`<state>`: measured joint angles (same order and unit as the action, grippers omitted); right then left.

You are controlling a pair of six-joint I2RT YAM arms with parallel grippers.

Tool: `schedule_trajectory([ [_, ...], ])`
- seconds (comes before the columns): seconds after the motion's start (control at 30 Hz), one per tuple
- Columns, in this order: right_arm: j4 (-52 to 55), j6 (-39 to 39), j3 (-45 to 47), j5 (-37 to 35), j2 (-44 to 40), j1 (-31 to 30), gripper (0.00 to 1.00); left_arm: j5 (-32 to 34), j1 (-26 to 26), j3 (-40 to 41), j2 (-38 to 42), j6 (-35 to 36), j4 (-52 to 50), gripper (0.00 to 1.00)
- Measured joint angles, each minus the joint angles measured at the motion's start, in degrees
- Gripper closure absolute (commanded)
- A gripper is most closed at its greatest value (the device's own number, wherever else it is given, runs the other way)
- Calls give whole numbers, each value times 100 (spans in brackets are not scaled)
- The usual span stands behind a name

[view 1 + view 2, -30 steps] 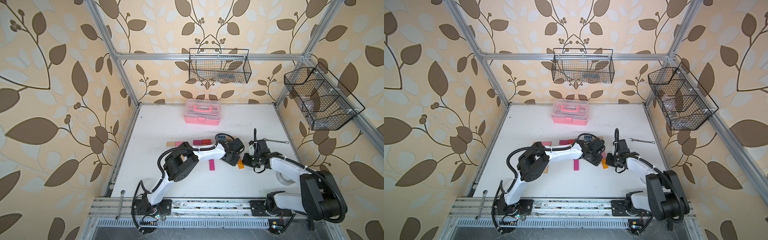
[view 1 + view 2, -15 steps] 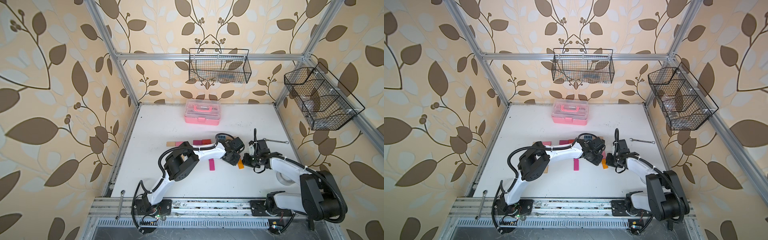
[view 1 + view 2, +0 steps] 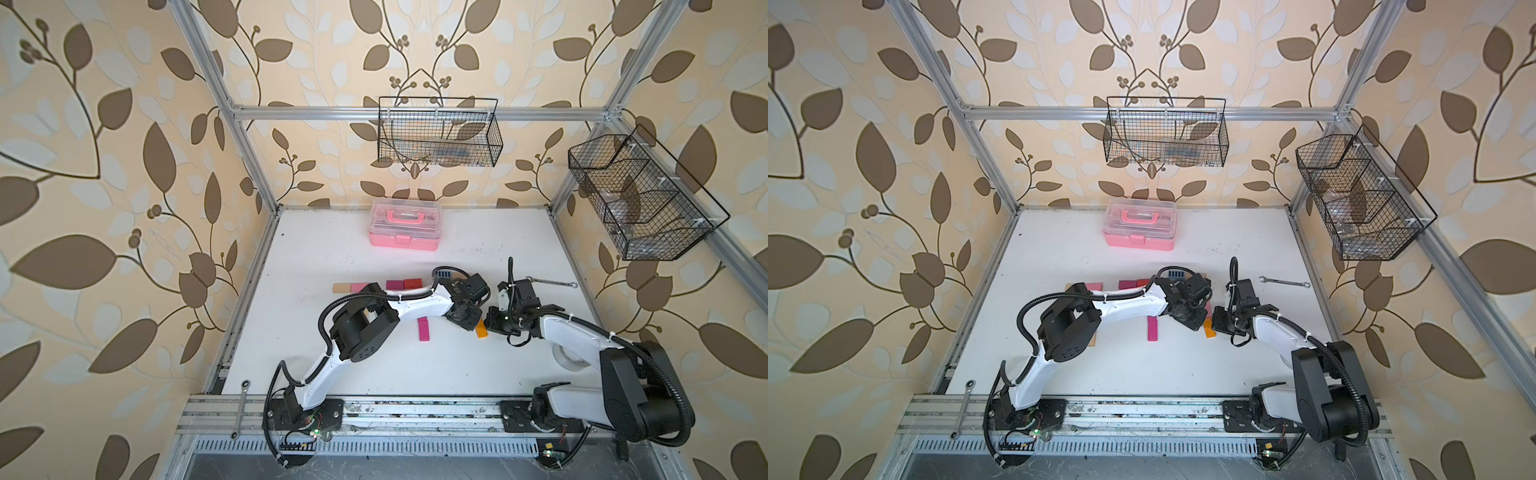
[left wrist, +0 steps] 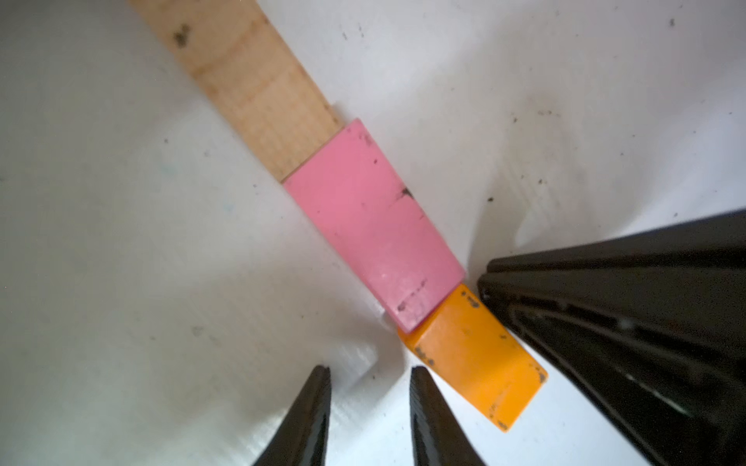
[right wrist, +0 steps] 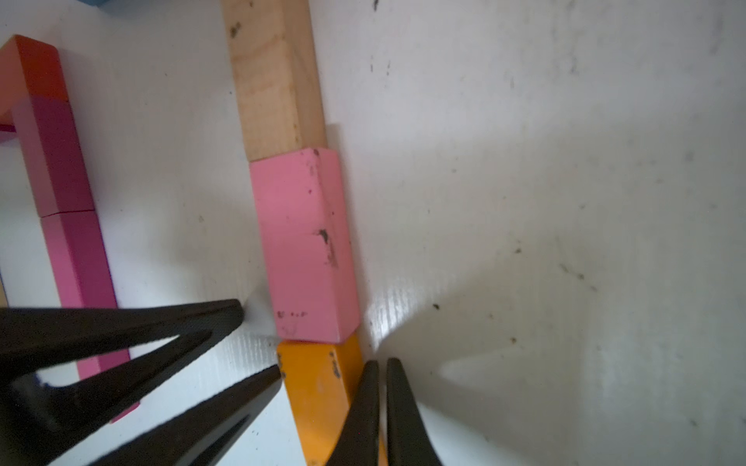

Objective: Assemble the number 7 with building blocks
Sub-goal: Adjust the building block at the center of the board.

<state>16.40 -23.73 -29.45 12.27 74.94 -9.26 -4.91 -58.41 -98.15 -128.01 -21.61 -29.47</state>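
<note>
Nudging the orange block point(image 5: 315, 391), lying end to end with the pink block point(image 5: 302, 242), falls to your clenched right gripper point(image 5: 382, 365) at its long side; your left gripper point(image 4: 368, 373) hangs half-open, empty, opposite.

L gripper point(image 4: 369, 369) ajar, R gripper point(image 5: 383, 363) closed

Three building blocks lie end to end on the white worktop point(image 4: 121, 242): a plain wood block point(image 4: 250, 84), a light pink block point(image 4: 371, 226) with scuffed paint, and an orange block point(image 4: 472, 359) (turned slightly out of line with the other two). The left hand point(image 4: 369, 375) hovers just beside the orange block's near corner, its two dark fingertips point(image 4: 319, 387) apart with only bare worktop between them. The right hand point(image 4: 490, 278), black and tapered, rests its tip against the orange block's opposite side, at the pink-orange joint.
</note>
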Motion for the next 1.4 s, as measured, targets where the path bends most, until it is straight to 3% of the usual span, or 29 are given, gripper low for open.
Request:
schedule_trajectory([
  [0.5,0,4,2,7,-2,31,91,2,0,-48,-31,-2,-15,65],
  [0.93,-9,42,2,76,2,63,91,299,245,581,400,0,-76,64],
  [1.4,173,184,-297,81,-208,691,91,549,529,468,420,59,103,63],
])
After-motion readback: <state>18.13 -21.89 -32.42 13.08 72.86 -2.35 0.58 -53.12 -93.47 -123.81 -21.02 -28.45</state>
